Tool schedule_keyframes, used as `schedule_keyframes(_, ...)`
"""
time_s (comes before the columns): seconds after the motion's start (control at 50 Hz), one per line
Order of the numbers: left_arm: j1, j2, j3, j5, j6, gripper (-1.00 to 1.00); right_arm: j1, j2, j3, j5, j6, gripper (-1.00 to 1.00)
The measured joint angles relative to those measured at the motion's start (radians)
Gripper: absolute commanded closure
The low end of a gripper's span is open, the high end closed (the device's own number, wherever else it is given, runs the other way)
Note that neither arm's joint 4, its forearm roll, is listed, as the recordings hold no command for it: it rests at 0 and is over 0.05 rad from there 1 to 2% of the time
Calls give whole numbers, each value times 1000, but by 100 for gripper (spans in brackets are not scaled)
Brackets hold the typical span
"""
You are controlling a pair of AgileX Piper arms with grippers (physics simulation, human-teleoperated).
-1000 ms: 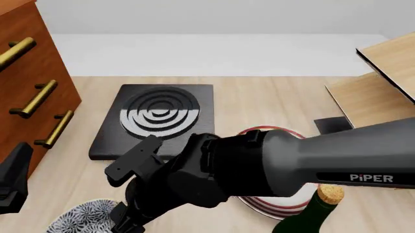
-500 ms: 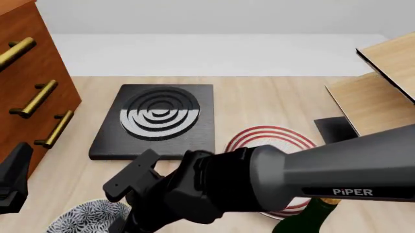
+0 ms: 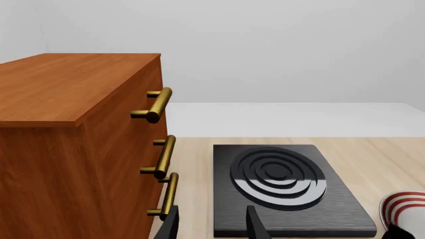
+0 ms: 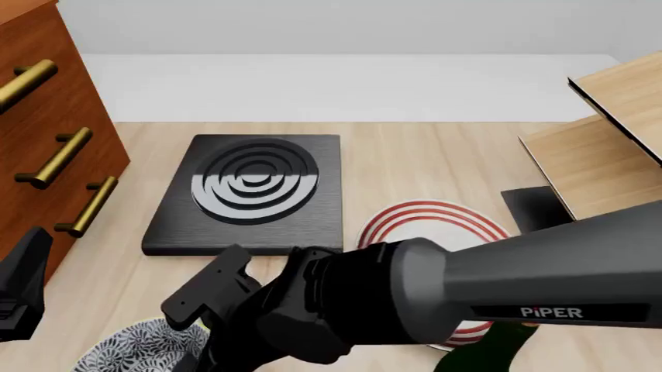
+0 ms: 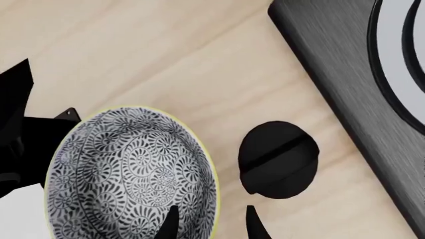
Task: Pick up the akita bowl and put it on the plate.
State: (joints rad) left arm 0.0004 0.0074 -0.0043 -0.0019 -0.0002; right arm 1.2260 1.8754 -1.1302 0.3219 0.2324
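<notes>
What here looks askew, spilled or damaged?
Nothing stands out. The bowl sits upright on the table and shows no damage, the plate lies flat beside the black slab, and nothing is spilled. The right gripper is open, one finger to each side of the bowl's rim.

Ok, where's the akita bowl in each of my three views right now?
Front view: akita bowl at the bottom left edge, partly hidden behind the right arm.
Right wrist view: the bowl fills the lower left, the right end effector straddling its rim.
Left wrist view: not in it.
Shared landmark: the black slab with raised rings, also seen from the left wrist and right wrist.
</notes>
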Motion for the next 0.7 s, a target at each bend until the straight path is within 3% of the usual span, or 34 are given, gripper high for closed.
schedule_keyframes(0.02, 0, 0, 0, 0, 0, -100, 0, -1, 0, 0, -1, -100)
schedule_keyframes(0.04, 0, 0, 0, 0, 0, -100, 0, -3, 0, 0, -2, 100)
schedule_keyframes(0.38, 0, 0, 0, 0, 0, -100, -2, -39, -18, 16, -37, 100)
schedule_keyframes(0.7, 0, 0, 0, 0, 0, -100, 1, -114, -10, 46, -22, 100)
